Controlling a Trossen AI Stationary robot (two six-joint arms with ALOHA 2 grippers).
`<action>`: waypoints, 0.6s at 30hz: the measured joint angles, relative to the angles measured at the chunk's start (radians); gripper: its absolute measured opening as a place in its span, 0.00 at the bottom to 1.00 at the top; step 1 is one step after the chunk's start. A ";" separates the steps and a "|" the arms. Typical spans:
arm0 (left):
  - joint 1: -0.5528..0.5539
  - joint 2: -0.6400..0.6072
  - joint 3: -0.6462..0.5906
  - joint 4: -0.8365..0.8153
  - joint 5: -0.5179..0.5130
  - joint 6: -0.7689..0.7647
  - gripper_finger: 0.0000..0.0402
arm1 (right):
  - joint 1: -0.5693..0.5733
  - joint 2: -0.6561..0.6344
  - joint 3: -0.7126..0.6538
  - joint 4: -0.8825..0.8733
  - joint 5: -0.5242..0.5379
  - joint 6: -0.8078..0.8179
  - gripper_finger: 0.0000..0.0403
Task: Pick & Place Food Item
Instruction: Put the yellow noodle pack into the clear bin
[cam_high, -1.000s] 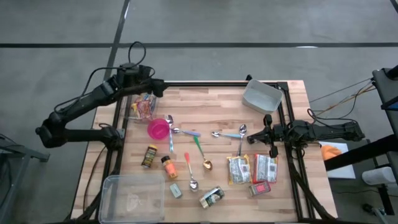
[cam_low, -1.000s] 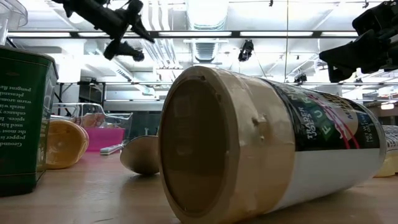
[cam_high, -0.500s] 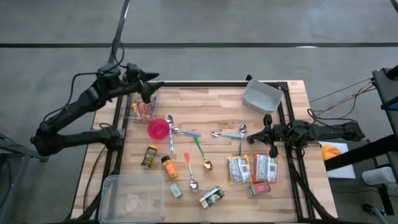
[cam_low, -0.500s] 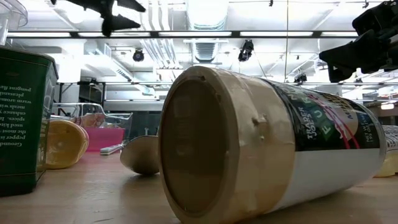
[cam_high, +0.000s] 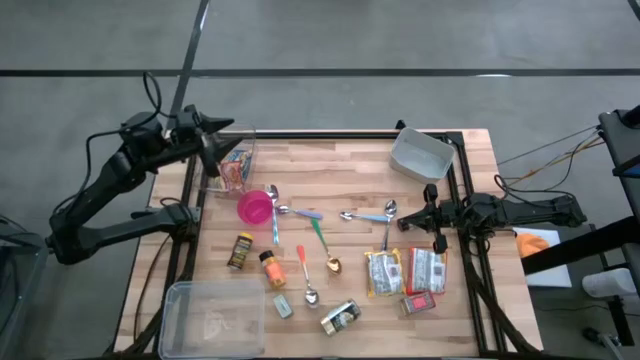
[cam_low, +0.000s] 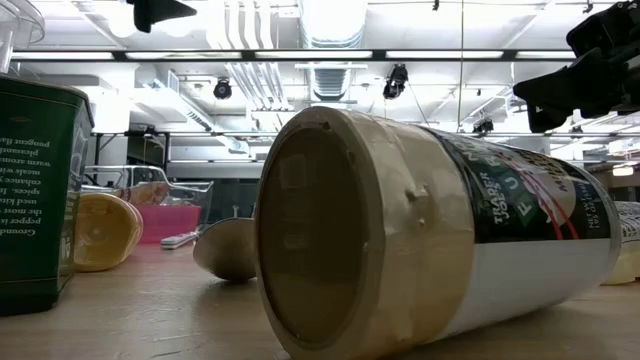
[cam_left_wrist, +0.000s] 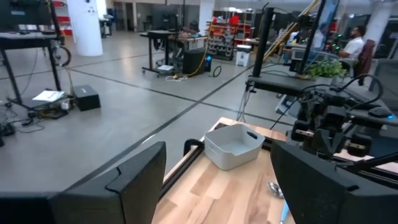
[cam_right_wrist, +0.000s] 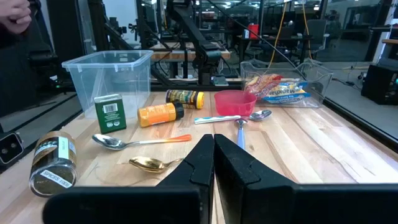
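A clear box (cam_high: 231, 170) at the table's far left holds colourful snack bags (cam_right_wrist: 281, 87). My left gripper (cam_high: 222, 140) hovers high over the table's far left corner, beside that box, open and empty; its fingers (cam_left_wrist: 217, 180) point level across the table. My right gripper (cam_high: 433, 215) rests at the right edge, shut and empty, fingers together (cam_right_wrist: 213, 158). Two pale food packets (cam_high: 405, 271) and a small red packet (cam_high: 417, 300) lie flat at the near right. A spice jar (cam_low: 430, 230) lies on its side near the front.
A pink cup (cam_high: 254, 208), several spoons (cam_high: 320, 240), an orange jar (cam_high: 272, 270) and a dark jar (cam_high: 240, 252) sit mid-table. A grey bin (cam_high: 420, 155) stands far right, a clear tub (cam_high: 212, 318) near left, a green tin (cam_right_wrist: 110, 112) beside it.
My left gripper has risen and drawn back from over the clear box toward the table's far left corner, rolling about its own axis as it went. Its fingers have stayed open. The snack bags have stayed in the box.
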 joint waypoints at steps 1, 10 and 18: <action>0.000 0.002 0.000 -0.001 -0.008 0.000 0.73 | 0.000 0.000 0.000 0.000 0.000 0.000 0.02; 0.000 0.002 0.000 -0.004 -0.021 0.000 0.73 | 0.000 0.000 0.000 0.000 0.000 0.000 0.02; 0.000 0.024 0.000 0.020 -0.021 -0.064 0.73 | 0.000 0.000 0.000 0.000 0.000 0.000 0.02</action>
